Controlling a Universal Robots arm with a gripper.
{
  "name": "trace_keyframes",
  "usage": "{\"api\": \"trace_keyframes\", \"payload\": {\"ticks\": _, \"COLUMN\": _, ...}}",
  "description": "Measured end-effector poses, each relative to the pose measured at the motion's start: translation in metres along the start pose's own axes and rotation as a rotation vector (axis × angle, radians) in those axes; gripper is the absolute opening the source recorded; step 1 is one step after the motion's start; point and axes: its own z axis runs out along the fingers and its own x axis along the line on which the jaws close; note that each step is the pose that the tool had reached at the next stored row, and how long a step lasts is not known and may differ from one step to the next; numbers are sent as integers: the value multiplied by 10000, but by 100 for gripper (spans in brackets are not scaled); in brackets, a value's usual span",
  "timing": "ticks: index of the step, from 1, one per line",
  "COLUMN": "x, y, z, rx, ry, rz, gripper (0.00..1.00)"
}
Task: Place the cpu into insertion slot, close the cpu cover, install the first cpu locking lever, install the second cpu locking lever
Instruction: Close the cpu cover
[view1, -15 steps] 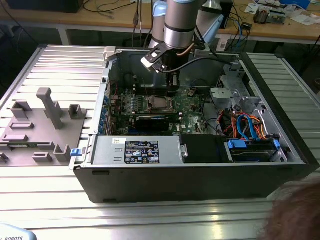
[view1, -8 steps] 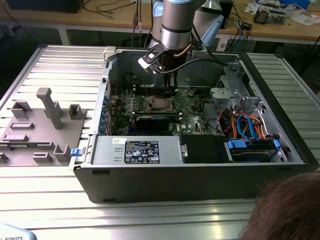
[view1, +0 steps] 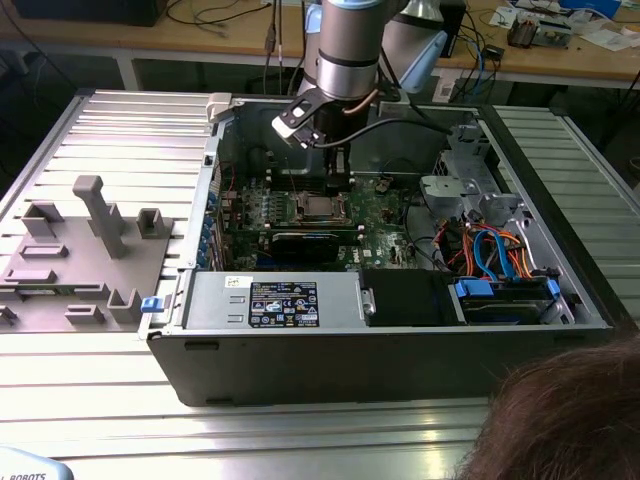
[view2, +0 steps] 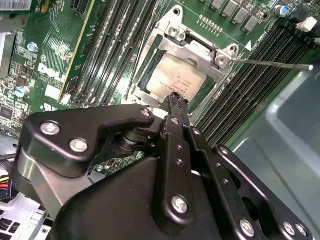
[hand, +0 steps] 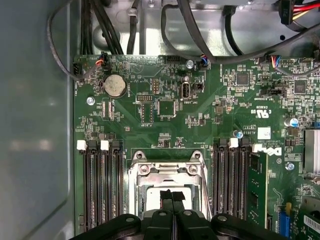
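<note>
**Claw shut above the seated cpu**

The cpu lies flat in the insertion slot, its pale metal top showing through the cut-out of the cpu cover. The cover looks to be lying down around it. In the exterior view the slot sits near the middle of the green board, inside the open computer case.

My claw hangs directly over the cpu, and both wrist views show its two black fingertips pressed together with nothing between them. I cannot tell whether the tips touch the metal top or hover just above it. In the exterior view my claw reaches down into the case from the far side.

A thin metal lever runs out from one corner of the slot and across the neighbouring memory slots. It is not latched. More memory slots flank the slot on its other side. A round coin battery sits further along the board, and dark cables loop past the board's edge.

The case lies on its side on the slatted metal desk, with a labelled grey box along its near wall and blue and orange wires toward the exterior view's right. A grey fixture block stands near the desk's edge on the exterior view's left. A person's hair shows at the desk's near corner on the exterior view's right.
</note>
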Motion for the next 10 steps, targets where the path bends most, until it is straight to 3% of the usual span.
{"api": "trace_keyframes", "payload": {"ticks": 10, "x": 1, "y": -97, "z": 18, "rx": -1, "ry": 0, "rz": 1, "gripper": 11}}
